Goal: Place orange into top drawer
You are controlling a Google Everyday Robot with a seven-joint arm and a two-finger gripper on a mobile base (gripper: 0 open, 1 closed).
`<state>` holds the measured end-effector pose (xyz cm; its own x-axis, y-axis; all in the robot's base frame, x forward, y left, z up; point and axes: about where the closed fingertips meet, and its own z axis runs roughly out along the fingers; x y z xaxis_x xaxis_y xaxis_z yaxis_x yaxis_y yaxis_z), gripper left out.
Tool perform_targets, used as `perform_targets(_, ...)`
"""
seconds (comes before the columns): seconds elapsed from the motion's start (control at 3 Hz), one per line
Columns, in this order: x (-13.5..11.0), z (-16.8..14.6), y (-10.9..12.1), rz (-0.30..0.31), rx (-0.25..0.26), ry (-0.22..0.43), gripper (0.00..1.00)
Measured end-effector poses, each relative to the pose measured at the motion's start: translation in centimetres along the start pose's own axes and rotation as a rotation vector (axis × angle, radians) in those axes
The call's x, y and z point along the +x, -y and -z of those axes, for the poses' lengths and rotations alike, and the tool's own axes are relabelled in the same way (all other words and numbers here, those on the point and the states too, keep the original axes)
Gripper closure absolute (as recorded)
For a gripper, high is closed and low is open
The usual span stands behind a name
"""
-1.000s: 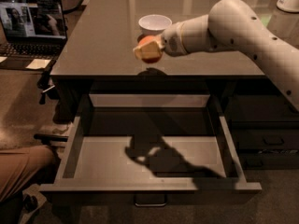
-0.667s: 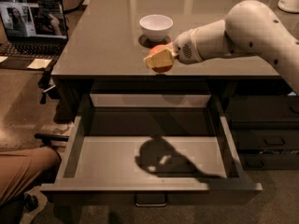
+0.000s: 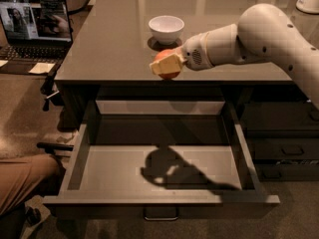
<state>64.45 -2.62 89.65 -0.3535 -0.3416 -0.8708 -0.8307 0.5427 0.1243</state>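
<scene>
My fingers (image 3: 160,66) are clamped on the orange (image 3: 169,75), one pale pad lying across its front. That puts my gripper (image 3: 164,66) just above the centre of the frame, at the front edge of the desk top (image 3: 109,49), with my arm (image 3: 259,39) reaching in from the upper right. The white bowl (image 3: 166,29) stands close behind on the desk. Below, filling the lower half of the frame, the top drawer (image 3: 109,168) is pulled wide open, my shadow (image 3: 169,172) lying on its flat bottom. I judge this the carrying step: the fruit is lifted but not yet over the opening. Next I must come forward past the desk edge, sink between the side walls, then let go low so it doesn't roll
</scene>
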Motion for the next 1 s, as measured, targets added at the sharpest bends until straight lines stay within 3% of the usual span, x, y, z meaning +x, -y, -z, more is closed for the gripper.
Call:
perform_targets(0.33, 1.2, -0.2, -2.3, 0.021, -0.073, -0.001, 1.0)
perform_targets(0.67, 3.9, -0.3, -4.1, 0.011, -0.107, -0.021, 1.0)
perform_targets(1.0, 7.1, -1.7, -5.2, -0.019, -0.102, -0.072, 1.0)
